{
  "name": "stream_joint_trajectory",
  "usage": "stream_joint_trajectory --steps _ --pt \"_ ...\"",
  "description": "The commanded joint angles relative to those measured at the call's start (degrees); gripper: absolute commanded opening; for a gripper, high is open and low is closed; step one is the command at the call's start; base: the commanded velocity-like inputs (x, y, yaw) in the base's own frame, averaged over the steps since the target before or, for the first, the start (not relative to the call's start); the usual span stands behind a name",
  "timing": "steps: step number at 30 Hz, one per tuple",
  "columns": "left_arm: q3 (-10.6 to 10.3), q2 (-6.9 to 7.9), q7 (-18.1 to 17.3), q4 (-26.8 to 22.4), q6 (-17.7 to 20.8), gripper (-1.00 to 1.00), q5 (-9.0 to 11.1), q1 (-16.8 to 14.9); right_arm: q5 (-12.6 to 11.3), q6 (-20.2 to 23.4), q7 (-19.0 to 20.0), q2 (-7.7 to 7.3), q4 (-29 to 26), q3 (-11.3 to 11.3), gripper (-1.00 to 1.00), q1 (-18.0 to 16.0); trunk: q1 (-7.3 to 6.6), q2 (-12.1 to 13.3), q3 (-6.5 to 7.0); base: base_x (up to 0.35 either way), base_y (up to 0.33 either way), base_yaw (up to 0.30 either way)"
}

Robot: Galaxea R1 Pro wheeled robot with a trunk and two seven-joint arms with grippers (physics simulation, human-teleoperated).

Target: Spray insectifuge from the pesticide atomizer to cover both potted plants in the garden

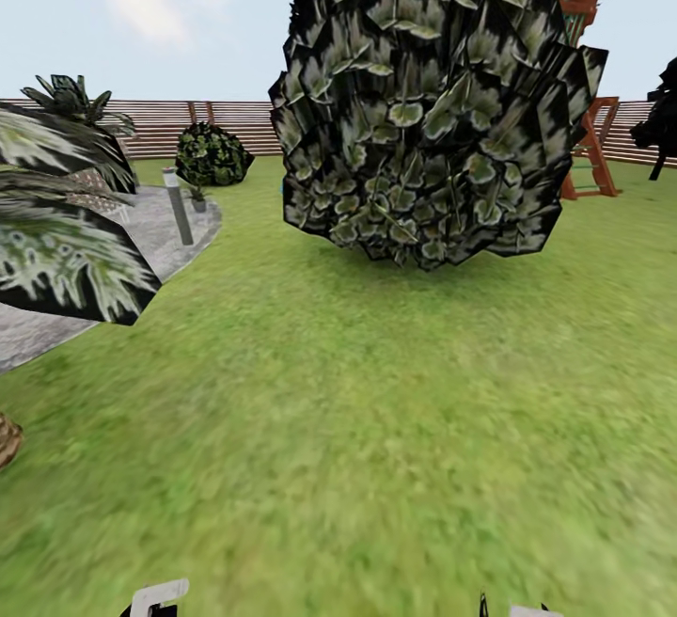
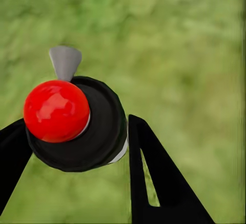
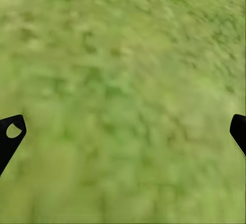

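In the left wrist view my left gripper [image 2: 77, 137] is shut on the pesticide atomizer [image 2: 87, 131], seen end-on as a round black body with a shiny red ball and a grey nozzle tab. Black fingers [image 2: 154, 172] press it from both sides above the grass. My right gripper [image 3: 123, 131] is open over bare lawn, with nothing between its widely spread tips. Far off in the head view, a small low green plant [image 1: 198, 194] stands at the edge of the grey patio [image 1: 160, 241]; it is too small to tell if it is a potted plant.
A big round dark bush [image 1: 428, 100] stands straight ahead on the lawn. Palm fronds [image 1: 66, 260] overhang at the left, above a scaly trunk [image 1: 6, 438]. A grey post [image 1: 178, 208], a smaller bush [image 1: 212, 154], the slatted fence [image 1: 235, 123] and a wooden play frame [image 1: 592, 128] lie farther off.
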Motion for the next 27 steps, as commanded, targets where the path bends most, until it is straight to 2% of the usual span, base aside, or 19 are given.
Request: stream_joint_trajectory --steps 1,13,27 --pt "0.3 0.01 0.3 0.1 -0.3 -1.0 -0.6 -0.1 0.6 -0.1 -0.2 0.01 0.1 -0.4 1.0 0.0 0.02 0.0 -0.05 0.336 -0.113 0.0" --pt "0.3 0.01 0.3 0.1 -0.3 -1.0 -0.6 -0.1 0.6 -0.1 -0.2 0.03 0.1 -0.4 1.0 0.0 0.02 0.0 -0.05 0.336 -0.113 0.051" --pt "0.3 0.09 0.3 0.0 -0.3 -1.0 -0.6 -0.1 0.6 -0.1 -0.2 0.02 0.1 -0.4 1.0 0.0 0.02 0.0 -0.05 0.336 -0.113 0.259"
